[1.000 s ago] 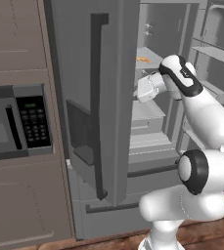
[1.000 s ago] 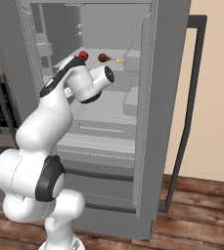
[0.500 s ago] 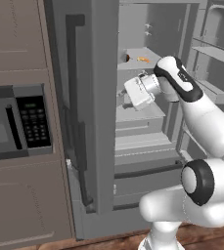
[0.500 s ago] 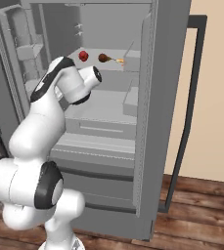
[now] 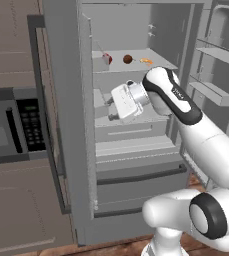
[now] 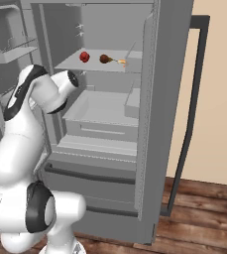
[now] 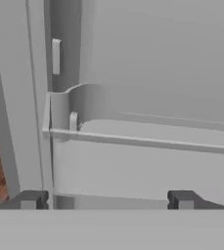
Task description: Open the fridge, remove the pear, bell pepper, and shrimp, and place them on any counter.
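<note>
The fridge (image 5: 136, 150) stands with both doors swung open. On its upper shelf lie the red bell pepper (image 5: 107, 59), the brownish pear (image 5: 128, 59) and the orange shrimp (image 5: 146, 61). From the right side, the bell pepper (image 6: 84, 56), pear (image 6: 104, 59) and shrimp (image 6: 121, 62) sit in the same row. My gripper (image 5: 109, 109) hangs below the shelf, left of the pepper, pointing at the left door's inner side. In the hand view my gripper (image 7: 108, 201) is open and empty, facing a door bin (image 7: 133, 141). The counter is out of view.
The left door's dark bar handle (image 5: 36, 100) sticks out toward a grey microwave (image 5: 16, 130) set in brown cabinets. The right door's handle (image 6: 192, 99) stands before a beige wall. Grey drawers (image 6: 100, 124) fill the fridge's lower part, above a wooden floor (image 6: 199, 208).
The left door has swung wider open. My hand has moved left and a little down, away from the shelf, toward that door's inner side.
</note>
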Robot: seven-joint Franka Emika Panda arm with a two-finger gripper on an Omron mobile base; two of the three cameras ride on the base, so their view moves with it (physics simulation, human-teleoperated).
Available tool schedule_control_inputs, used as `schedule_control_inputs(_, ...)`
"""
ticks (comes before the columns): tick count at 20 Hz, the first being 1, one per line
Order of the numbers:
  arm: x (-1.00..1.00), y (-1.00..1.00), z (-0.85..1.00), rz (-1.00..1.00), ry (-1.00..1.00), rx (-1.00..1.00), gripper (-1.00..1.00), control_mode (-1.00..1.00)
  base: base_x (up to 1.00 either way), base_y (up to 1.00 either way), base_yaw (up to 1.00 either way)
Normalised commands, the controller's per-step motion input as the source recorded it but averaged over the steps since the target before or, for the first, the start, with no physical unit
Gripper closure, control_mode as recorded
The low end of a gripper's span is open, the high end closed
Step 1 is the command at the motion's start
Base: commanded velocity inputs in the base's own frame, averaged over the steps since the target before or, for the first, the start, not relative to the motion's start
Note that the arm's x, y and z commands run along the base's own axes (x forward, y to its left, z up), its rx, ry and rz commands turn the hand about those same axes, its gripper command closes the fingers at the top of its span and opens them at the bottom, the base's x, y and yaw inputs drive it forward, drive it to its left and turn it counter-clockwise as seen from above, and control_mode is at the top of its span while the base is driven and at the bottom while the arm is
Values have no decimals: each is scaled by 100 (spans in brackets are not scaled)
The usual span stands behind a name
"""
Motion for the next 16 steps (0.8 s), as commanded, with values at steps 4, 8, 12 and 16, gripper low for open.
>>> schedule_control_inputs(4, 4, 18, 0, -17, 13, 2, -100, -100, 0, 0, 0)
schedule_control_inputs(8, -3, -65, 26, -33, 22, 1, -100, -100, 0, 0, 0)
schedule_control_inputs(12, -4, -100, 40, -48, 31, -3, -100, -100, 0, 0, 0)
schedule_control_inputs(16, 0, -92, 33, -56, 33, -16, -100, -100, 0, 0, 0)
